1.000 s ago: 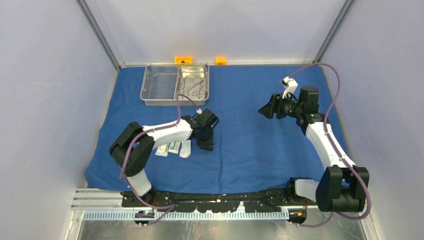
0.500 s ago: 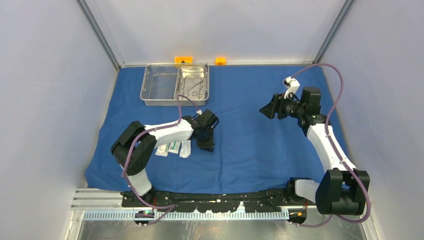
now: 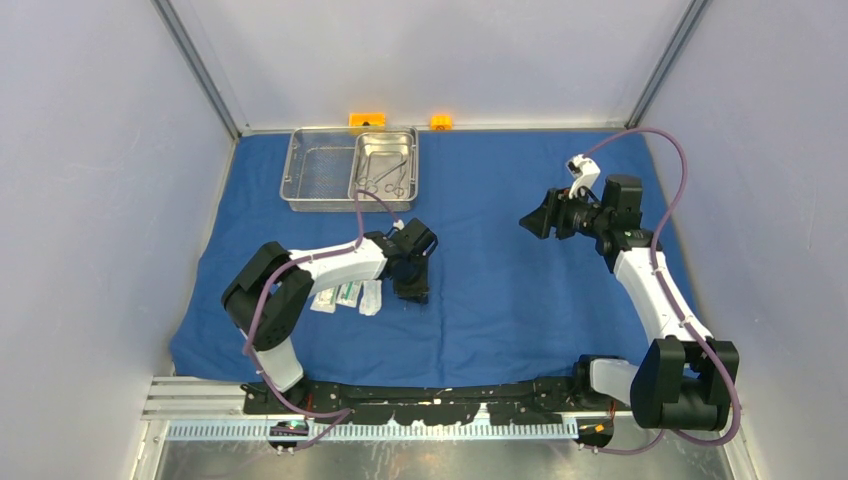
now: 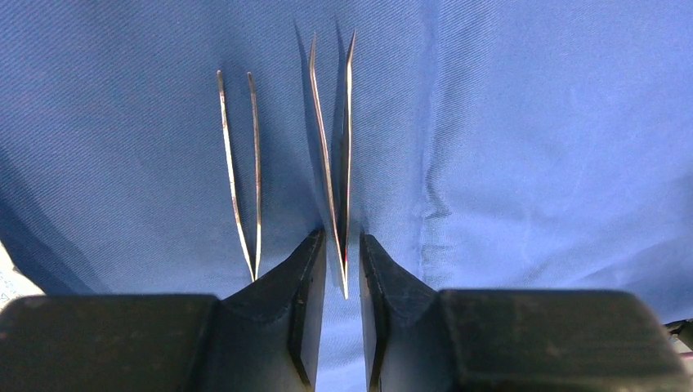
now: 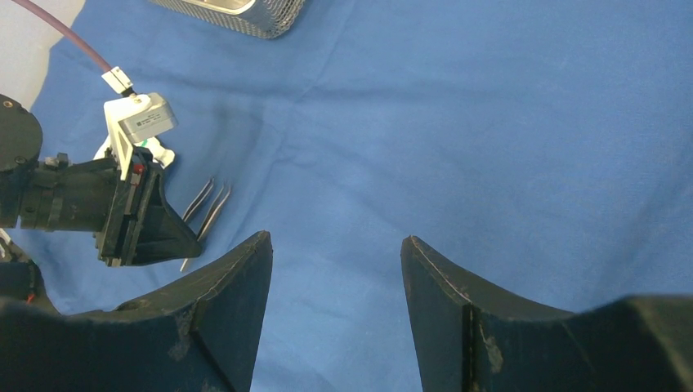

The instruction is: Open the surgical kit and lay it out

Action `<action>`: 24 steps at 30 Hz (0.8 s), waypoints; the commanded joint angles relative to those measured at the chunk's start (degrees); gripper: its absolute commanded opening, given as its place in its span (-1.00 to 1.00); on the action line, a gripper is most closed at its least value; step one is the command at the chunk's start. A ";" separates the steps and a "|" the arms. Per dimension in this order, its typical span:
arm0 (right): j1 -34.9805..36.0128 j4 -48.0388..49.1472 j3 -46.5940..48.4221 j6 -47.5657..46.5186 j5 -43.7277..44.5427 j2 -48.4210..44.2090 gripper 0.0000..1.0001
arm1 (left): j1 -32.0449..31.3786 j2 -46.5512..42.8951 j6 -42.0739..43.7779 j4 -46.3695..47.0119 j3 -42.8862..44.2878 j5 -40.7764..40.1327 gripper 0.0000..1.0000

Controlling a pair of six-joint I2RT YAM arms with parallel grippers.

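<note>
The blue cloth wrap (image 3: 500, 290) lies spread flat. The mesh basket (image 3: 318, 175) and the solid tray (image 3: 383, 172) stand at the back left, with thin steel instruments (image 3: 388, 178) in the tray. Three white-green packets (image 3: 347, 296) lie in a row beside my left arm. My left gripper (image 3: 411, 292) is low over the cloth. In its wrist view the jaws (image 4: 342, 245) are narrowly apart around the joined end of a forceps (image 4: 333, 155) that lies on the cloth, with a gap on both sides. A second forceps (image 4: 241, 163) lies just left of it. My right gripper (image 3: 528, 218) is open, empty and raised.
Two small orange blocks (image 3: 366, 120) (image 3: 441, 122) sit at the back edge behind the basket. The right wrist view shows the basket's corner (image 5: 237, 16), the left gripper (image 5: 176, 237) and both forceps (image 5: 208, 208). Grey walls close in both sides.
My right gripper has drifted slightly to the right. My left gripper has stayed over the forceps almost without moving.
</note>
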 commanded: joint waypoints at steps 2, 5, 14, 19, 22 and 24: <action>-0.67 2.31 0.06 0.00 -0.90 -1.35 0.29 | 0.72 -2.26 0.71 0.27 1.47 -1.13 -0.43; -0.85 2.31 0.15 -0.07 -0.79 -1.50 0.29 | 1.34 -3.52 1.80 0.17 2.26 -1.24 -0.37; -1.71 2.04 0.26 -0.52 -0.49 -1.92 0.28 | 3.00 -6.75 7.62 -0.37 6.67 -1.36 -0.34; -1.83 2.29 0.97 0.05 0.33 -1.68 0.29 | 7.17 -7.56 14.42 -1.13 11.97 -2.33 -0.14; -1.76 2.37 2.18 0.79 0.68 -0.96 0.29 | 12.57 -6.42 19.63 -2.01 15.95 1.77 0.08; -1.55 2.18 3.44 1.29 0.70 0.23 0.29 | 16.31 -4.96 22.61 -2.12 18.69 5.39 0.14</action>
